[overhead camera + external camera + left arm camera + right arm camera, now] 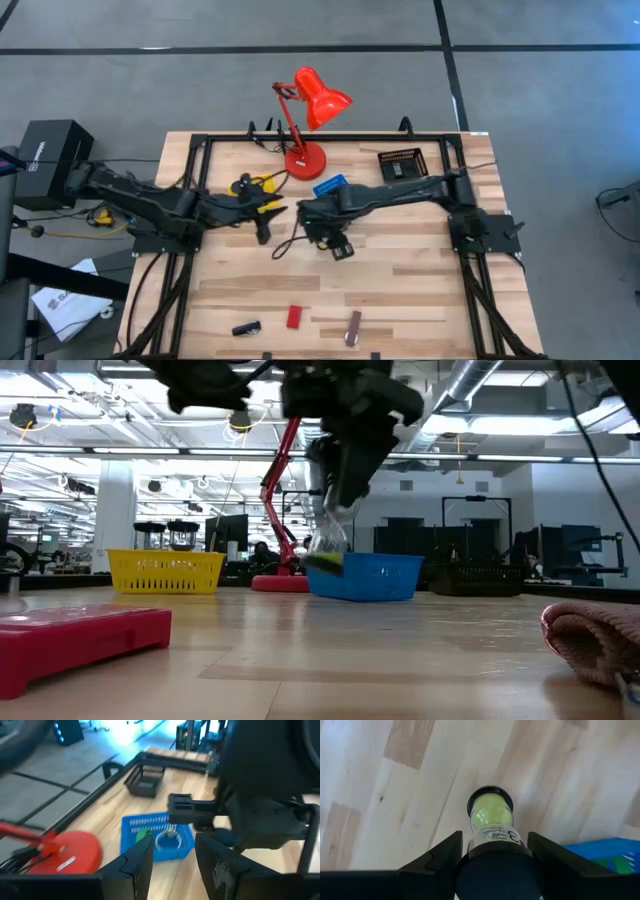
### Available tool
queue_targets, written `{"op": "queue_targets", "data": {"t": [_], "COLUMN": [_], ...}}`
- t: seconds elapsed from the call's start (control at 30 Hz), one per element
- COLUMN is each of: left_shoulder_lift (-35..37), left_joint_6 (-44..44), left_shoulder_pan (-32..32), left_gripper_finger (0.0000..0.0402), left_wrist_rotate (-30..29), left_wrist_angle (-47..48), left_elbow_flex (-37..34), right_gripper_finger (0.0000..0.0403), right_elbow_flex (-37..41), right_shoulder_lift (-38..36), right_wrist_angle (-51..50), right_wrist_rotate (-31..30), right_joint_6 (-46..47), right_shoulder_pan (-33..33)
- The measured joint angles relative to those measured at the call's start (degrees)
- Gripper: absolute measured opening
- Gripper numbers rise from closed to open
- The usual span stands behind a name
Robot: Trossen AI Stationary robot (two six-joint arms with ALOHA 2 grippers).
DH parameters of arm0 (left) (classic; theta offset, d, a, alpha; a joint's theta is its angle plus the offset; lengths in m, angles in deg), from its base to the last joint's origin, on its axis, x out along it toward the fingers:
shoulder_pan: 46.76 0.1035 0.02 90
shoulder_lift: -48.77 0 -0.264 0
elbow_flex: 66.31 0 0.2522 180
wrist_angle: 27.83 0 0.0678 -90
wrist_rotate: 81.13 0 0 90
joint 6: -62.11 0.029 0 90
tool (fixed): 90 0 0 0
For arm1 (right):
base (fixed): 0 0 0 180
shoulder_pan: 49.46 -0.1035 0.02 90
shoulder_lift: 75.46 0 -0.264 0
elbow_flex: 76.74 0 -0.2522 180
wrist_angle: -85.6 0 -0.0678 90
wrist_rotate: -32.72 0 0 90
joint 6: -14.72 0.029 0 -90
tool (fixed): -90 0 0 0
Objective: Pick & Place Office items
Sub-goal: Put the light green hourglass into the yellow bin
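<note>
Office items are mid-transfer: the right end effector (492, 847) is clamped on a small clear green-filled jar (491, 815), beside the blue tray (330, 186). Next it needs carrying over that tray; the left end effector (172, 860) waits nearby, fingers apart.

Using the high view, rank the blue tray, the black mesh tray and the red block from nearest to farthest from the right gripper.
From the right gripper, mid-table:
1. Blue tray, just behind it, beside the lamp base.
2. Red block, toward the front edge.
3. Black mesh tray, back right.

You have the blue mesh tray (330, 186) between the yellow mesh tray (253, 186) at left and black mesh tray (401, 164) at right, red desk lamp (304, 158) behind. Near edge: black block (246, 328), red block (294, 317), brown-silver bar (353, 328), left to right.
</note>
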Motion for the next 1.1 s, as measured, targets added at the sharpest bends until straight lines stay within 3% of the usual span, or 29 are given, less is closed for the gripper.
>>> {"op": "queue_targets", "data": {"t": [0.33, 1.1], "left_shoulder_lift": [7.4, 9.1], "left_joint_6": [-0.2, -0.2], "left_shoulder_pan": [0.0, 0.1], "left_gripper_finger": [0.0140, 0.0140], "left_wrist_rotate": [0.0, 0.0], "left_wrist_angle": [1.1, -2.2], "left_elbow_flex": [-8.0, -9.6], "right_gripper_finger": [0.0198, 0.0238], "right_elbow_flex": [-15.9, -16.1], "right_shoulder_lift": [12.9, 13.3], "right_wrist_angle": [-11.5, -12.1], "right_wrist_rotate": [0.1, 0.1], "right_joint_6": [-4.8, -5.5], "right_shoulder_pan": [0.0, 0.0]}}
